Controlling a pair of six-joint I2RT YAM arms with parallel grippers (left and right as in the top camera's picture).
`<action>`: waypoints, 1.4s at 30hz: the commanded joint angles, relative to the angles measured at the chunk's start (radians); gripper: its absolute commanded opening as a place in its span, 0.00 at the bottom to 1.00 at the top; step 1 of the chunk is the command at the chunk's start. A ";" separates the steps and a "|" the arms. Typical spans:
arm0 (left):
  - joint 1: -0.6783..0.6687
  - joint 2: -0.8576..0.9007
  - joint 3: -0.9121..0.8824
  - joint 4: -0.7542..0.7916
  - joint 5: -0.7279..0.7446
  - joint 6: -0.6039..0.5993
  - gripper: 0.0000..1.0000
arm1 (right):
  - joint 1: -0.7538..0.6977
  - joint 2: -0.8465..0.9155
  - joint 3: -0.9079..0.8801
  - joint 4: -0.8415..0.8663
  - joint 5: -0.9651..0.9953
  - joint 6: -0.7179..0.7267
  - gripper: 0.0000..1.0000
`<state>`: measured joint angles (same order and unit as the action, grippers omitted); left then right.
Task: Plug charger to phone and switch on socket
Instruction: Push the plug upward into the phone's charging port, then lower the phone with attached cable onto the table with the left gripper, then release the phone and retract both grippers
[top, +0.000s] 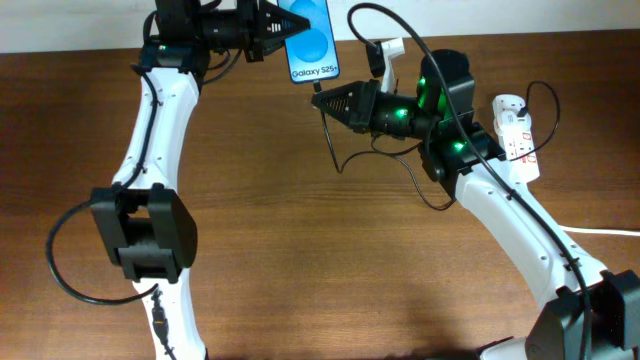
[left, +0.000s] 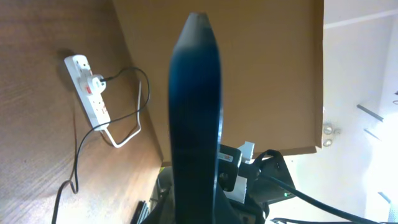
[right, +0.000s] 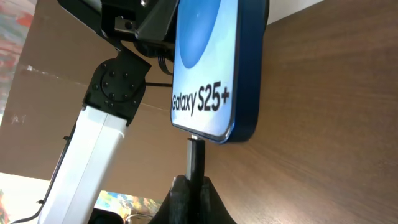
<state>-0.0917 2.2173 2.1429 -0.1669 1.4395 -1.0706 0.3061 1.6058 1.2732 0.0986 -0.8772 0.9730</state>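
The phone (top: 312, 42), blue screen with "Galaxy S25+" text, is held at the table's far edge by my left gripper (top: 283, 28), which is shut on its left side. In the left wrist view the phone (left: 194, 112) shows edge-on between the fingers. My right gripper (top: 322, 100) is shut on the charger plug (right: 195, 158), whose tip meets the phone's bottom edge (right: 205, 134). The thin black charger cable (top: 340, 160) curls back to the socket (top: 517, 135), a white power strip at the right, also in the left wrist view (left: 88, 96).
The strip's thick white cord (top: 605, 232) runs off to the right. The black cable (left: 74, 162) loops loosely on the brown wood table (top: 300, 250). The table's far edge lies just behind the phone.
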 joint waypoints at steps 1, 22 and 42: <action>-0.015 -0.011 0.011 0.002 0.133 -0.003 0.00 | -0.034 0.011 0.010 0.019 0.100 0.005 0.04; -0.071 -0.011 0.011 0.001 0.134 0.024 0.00 | -0.091 0.046 0.015 0.172 -0.005 0.027 0.29; -0.096 -0.011 -0.531 -0.517 -0.725 0.912 0.00 | -0.208 0.043 0.015 -0.776 0.365 -0.528 0.66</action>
<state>-0.1692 2.2223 1.6085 -0.6716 0.8814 -0.2150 0.0422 1.6562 1.2846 -0.6773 -0.6254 0.4637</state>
